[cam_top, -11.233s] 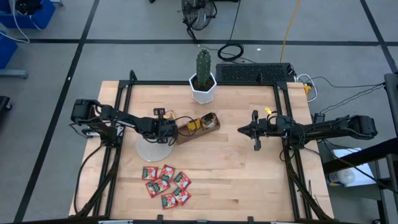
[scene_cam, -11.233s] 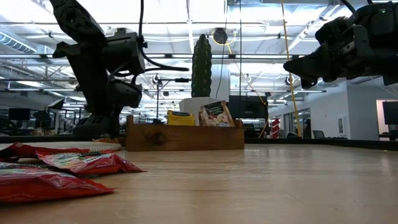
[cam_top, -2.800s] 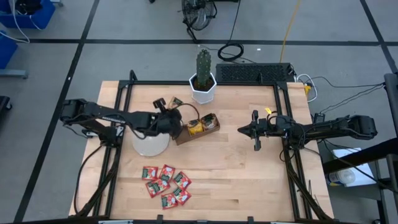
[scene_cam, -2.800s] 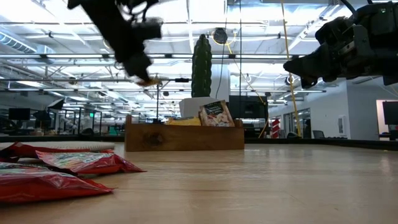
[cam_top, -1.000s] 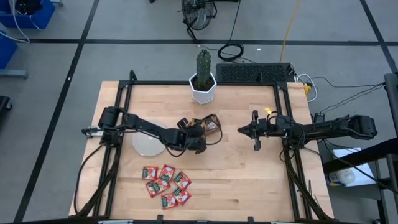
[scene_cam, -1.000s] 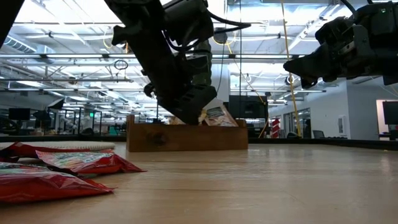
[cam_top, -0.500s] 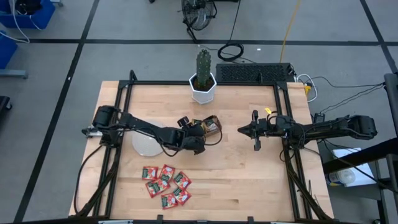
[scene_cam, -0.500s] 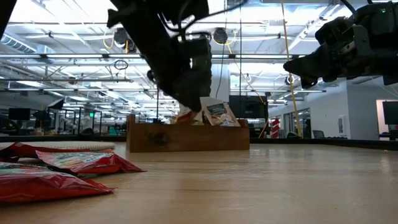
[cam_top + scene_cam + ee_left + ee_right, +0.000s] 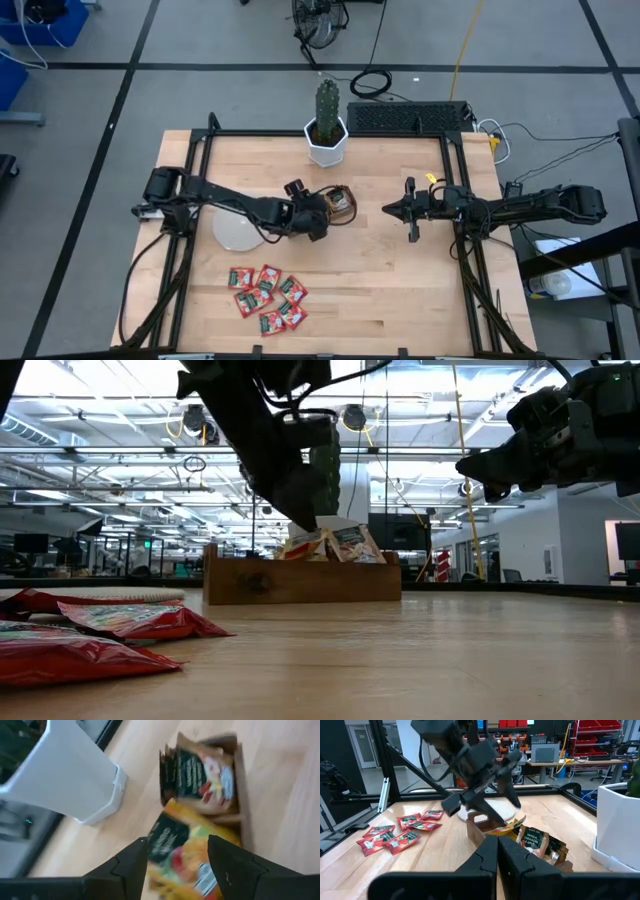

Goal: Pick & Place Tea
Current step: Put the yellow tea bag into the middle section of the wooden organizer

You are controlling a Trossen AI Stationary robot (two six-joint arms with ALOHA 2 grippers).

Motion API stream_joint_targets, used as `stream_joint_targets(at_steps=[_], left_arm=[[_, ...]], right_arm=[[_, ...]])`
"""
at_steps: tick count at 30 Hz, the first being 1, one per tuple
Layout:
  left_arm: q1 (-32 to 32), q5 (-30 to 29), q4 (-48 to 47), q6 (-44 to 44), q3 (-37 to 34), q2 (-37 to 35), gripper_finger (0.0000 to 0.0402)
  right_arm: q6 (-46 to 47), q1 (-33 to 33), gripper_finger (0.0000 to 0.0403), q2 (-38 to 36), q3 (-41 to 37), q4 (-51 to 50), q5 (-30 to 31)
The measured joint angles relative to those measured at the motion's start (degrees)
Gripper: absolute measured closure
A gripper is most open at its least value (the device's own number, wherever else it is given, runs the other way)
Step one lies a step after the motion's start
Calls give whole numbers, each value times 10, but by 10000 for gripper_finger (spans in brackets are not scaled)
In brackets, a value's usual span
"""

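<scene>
Two sachet kinds, orange-yellow (image 9: 192,857) and dark-printed (image 9: 202,777), in the brown tray (image 9: 300,580) under spread, empty left fingers (image 9: 130,867).

"Vanilla Cinnamon & Apple" can be made out on a dark-printed sachet. Print is seen on the dark-printed sachets (image 9: 192,772) and the orange-yellow sachets (image 9: 187,857), but most of it is too blurred to be read.

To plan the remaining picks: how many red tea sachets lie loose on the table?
6 red sachets, it seems, all in one overlapping cluster near the pale disc; others may be hidden beneath.
</scene>
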Motion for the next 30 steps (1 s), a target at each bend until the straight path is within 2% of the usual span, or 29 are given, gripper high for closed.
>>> stream_joint_targets(at_steps=[3,9,11,14,20,30], left_arm=[[3,1,-26,38,0,-19,192],[35,160,-54,19,0,-25,210],[47,187,-54,10,1,-7,225],[57,192,-59,5,-1,24,249],[59,193,-49,5,0,36,280],[48,198,-67,3,0,4,284]], right_arm=[[0,0,403,0,0,0,0],[0,0,403,0,0,4,0],[0,0,403,-1,0,0,0],[0,0,403,-1,0,1,0],[0,0,403,-1,0,0,0],[0,0,403,-1,0,0,0]])
